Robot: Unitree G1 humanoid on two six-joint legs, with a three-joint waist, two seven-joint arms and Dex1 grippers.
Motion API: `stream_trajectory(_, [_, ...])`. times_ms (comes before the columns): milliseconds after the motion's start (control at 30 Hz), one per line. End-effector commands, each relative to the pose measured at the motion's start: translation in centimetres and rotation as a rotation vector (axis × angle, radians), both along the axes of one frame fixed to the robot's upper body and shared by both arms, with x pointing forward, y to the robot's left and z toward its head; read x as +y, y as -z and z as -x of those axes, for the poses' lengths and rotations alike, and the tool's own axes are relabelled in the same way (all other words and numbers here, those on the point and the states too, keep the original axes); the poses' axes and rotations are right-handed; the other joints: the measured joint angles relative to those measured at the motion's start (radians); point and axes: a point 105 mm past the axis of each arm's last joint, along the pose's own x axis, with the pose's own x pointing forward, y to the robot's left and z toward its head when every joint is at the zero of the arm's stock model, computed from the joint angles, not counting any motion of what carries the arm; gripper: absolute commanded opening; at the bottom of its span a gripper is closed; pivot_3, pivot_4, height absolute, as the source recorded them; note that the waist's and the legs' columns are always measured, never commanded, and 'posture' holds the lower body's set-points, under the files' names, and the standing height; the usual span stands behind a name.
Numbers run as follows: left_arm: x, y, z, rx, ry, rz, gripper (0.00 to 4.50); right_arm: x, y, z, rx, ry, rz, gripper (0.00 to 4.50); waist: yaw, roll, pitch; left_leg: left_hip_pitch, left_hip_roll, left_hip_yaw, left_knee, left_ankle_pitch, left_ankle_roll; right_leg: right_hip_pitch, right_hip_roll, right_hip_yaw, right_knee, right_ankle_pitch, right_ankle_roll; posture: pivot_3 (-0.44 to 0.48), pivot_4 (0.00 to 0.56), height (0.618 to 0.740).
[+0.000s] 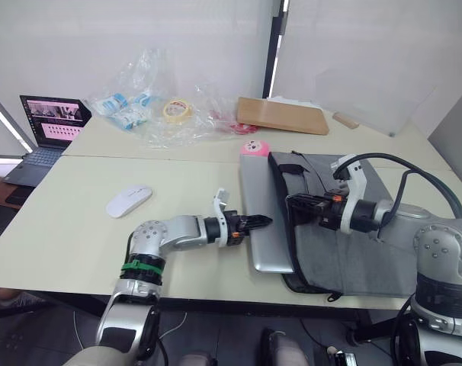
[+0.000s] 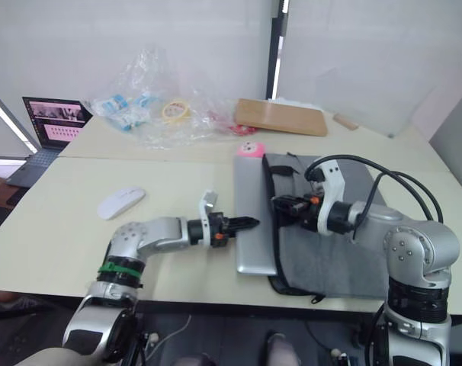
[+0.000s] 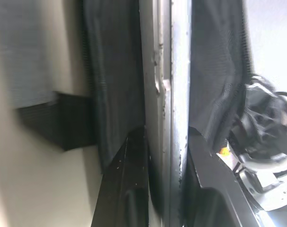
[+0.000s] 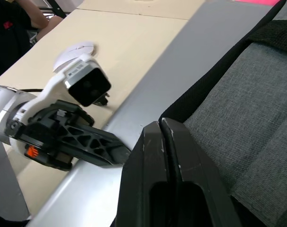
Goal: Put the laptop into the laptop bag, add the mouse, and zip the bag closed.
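A broad cream-coloured matt tabletop (image 1: 78,229) is seen, and on its right part the flat rectangular grey woven-fabric laptop bag (image 1: 360,252) with black edging is laid. The large thin silver metal laptop (image 1: 263,221), smooth and round-cornered, is lodged partly inside the bag's open left side, its left strip left exposed. The black two-fingered left gripper (image 1: 260,223) is set against the laptop's left edge; in the left wrist view the thin metal edge (image 3: 167,118) is clamped between the black fingers (image 3: 129,189). The black right gripper (image 1: 293,206) is placed at the bag's black-edged opening, its fingers (image 4: 153,184) pressed together on the bag's rim. The small smooth white oval mouse (image 1: 129,200) is left well apart on the bare tabletop, left of the laptop
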Motion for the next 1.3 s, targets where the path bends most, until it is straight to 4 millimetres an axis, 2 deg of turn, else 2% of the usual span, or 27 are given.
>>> stream_trajectory(33, [-2.4, -2.3, 0.6, -0.066, 0.095, 0.091, 0.34, 1.3, -1.7, 0.5, -0.072, -0.065, -0.028, 0.01, -0.001, 0.000, 0.000, 0.000, 0.000, 0.000, 0.000, 0.000, 0.000, 0.000, 0.000, 0.000, -0.001, 0.000, 0.000, 0.000, 0.150, 0.740])
stream_trajectory(333, [-6.0, -2.0, 1.0, -0.097, 0.156, 0.087, 0.34, 1.9, -2.2, 1.4, -0.070, -0.129, -0.062, 0.01, -0.001, 0.000, 0.000, -0.002, 0.001, 0.000, 0.000, 0.000, 0.002, 0.000, 0.000, -0.001, -0.003, 0.001, 0.001, 0.000, 0.150, 0.740])
stream_trajectory(533, [-7.3, -1.9, 0.4, -0.099, 0.134, 0.096, 0.34, 1.8, -2.6, 1.6, -0.062, -0.138, -0.090, 0.01, 0.006, 0.000, 0.000, -0.002, 0.001, 0.000, 0.000, 0.000, 0.003, 0.001, 0.000, -0.001, -0.005, 0.002, 0.002, 0.000, 0.150, 0.740])
stream_trajectory(667, [-7.2, -1.9, -0.1, -0.110, 0.102, 0.106, 0.34, 1.1, -2.4, 1.2, -0.060, -0.100, -0.067, 0.01, 0.005, 0.000, 0.000, -0.004, -0.001, 0.001, 0.000, 0.000, 0.005, 0.001, 0.000, -0.003, -0.010, 0.006, 0.004, 0.000, 0.150, 0.740])
stream_trajectory(733, [-6.8, -1.8, 0.0, -0.136, 0.113, 0.098, 1.32, 0.8, -2.2, 0.9, -0.060, -0.085, -0.053, 0.00, 0.002, 0.000, 0.000, -0.005, -0.001, 0.002, 0.000, 0.001, 0.006, 0.001, 0.000, -0.004, -0.013, 0.009, 0.006, 0.000, 0.150, 0.740])
stream_trajectory(900, [-5.7, -1.1, 0.4, -0.135, 0.125, 0.071, 2.88, 0.0, -1.6, 0.4, -0.066, -0.045, 0.000, 0.00, -0.003, 0.000, 0.000, -0.005, 0.000, 0.004, 0.000, 0.001, 0.007, 0.001, 0.000, -0.003, -0.014, 0.010, 0.007, 0.000, 0.150, 0.740])
stream_trajectory(1200, [-4.3, -0.7, 0.8, -0.140, 0.118, 0.063, 2.88, -1.2, -1.3, -0.3, -0.120, 0.001, 0.097, 0.00, -0.006, 0.000, 0.000, -0.004, 0.002, 0.005, -0.001, 0.001, 0.007, 0.001, 0.001, -0.002, -0.014, 0.010, 0.007, 0.000, 0.150, 0.740])
stream_trajectory(1300, [-4.4, -0.6, 0.9, -0.142, 0.115, 0.062, 2.92, -1.4, -1.6, -0.2, -0.135, -0.012, 0.126, 0.80, -0.005, 0.000, 0.000, -0.004, 0.001, 0.005, -0.001, 0.001, 0.007, 0.001, 0.001, -0.002, -0.014, 0.010, 0.007, 0.000, 0.150, 0.740])
